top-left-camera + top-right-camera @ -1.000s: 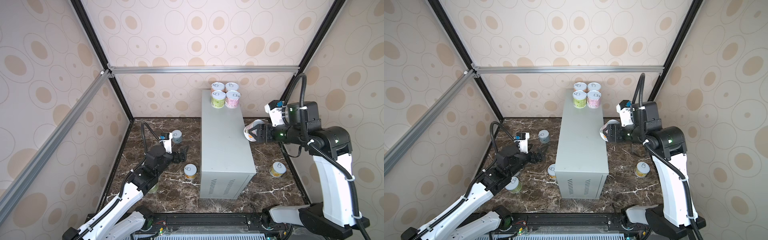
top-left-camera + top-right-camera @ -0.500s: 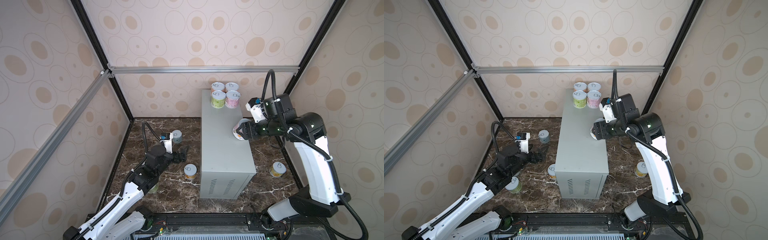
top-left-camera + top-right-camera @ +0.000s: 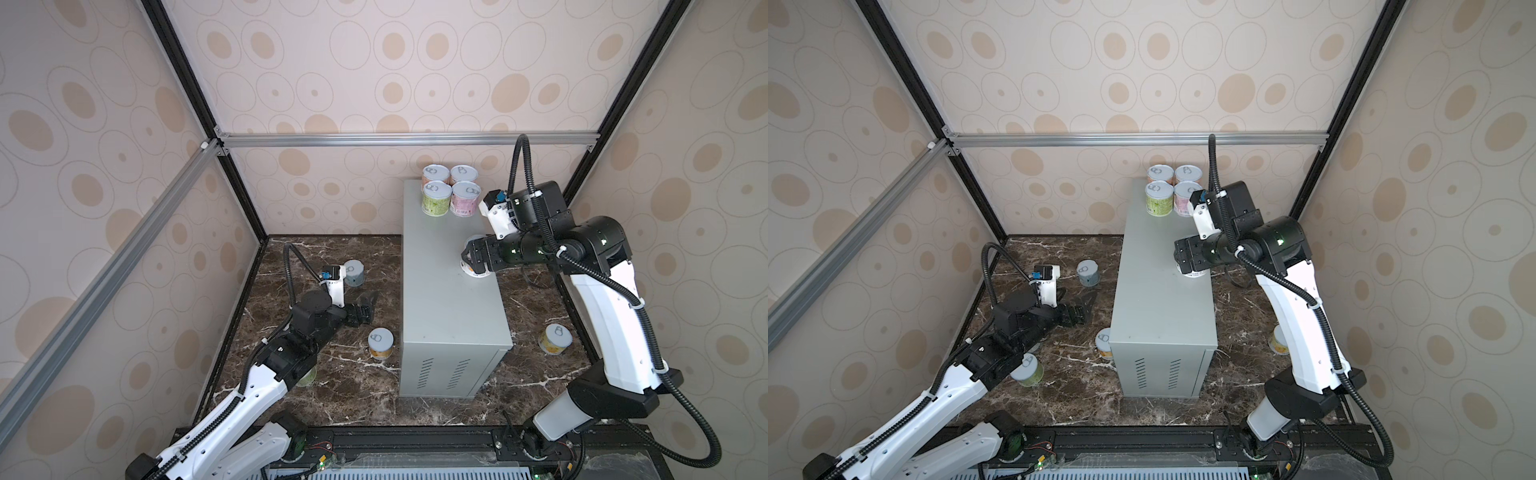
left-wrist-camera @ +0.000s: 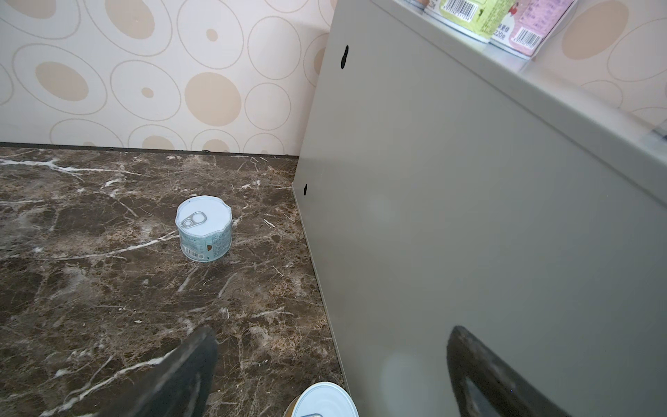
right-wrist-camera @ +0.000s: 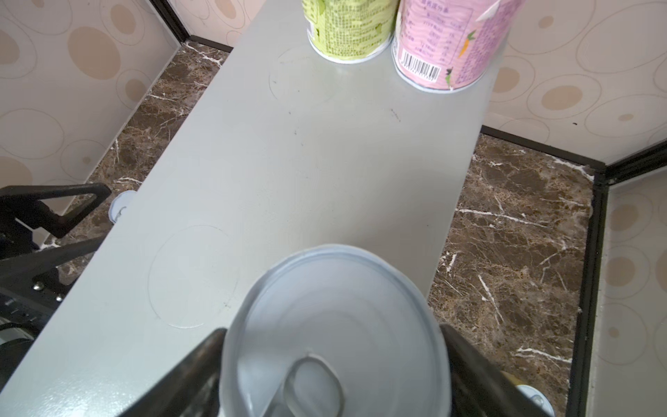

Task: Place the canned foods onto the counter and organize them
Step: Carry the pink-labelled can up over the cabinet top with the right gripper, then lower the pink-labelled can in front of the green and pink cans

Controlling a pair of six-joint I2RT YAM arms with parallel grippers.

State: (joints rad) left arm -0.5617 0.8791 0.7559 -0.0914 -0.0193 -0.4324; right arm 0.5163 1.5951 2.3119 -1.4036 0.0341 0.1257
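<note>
The counter [image 3: 449, 299] is a tall light-grey metal box in the middle of both top views. Several cans stand grouped at its far end, the front two green [image 3: 436, 199] and pink [image 3: 465, 200]. My right gripper [image 3: 469, 259] is over the counter's right edge. A silver-lidded can [image 5: 335, 317] stands on the top between its fingers, which lie close against both sides. Whether they press it does not show. My left gripper [image 3: 368, 306] hangs open and empty well above the floor, left of the counter, between a pale blue can [image 4: 204, 227] and an orange can [image 3: 380, 343].
A yellow can [image 3: 555, 338] stands on the dark marble floor [image 3: 345, 386] right of the counter, beside the right arm. A green can [image 3: 1027, 370] is partly hidden under the left arm. Patterned walls and black frame posts enclose the floor closely on three sides.
The right arm carried its can leftward from beside the counter onto the counter top near the right edge. The left arm has not moved.
</note>
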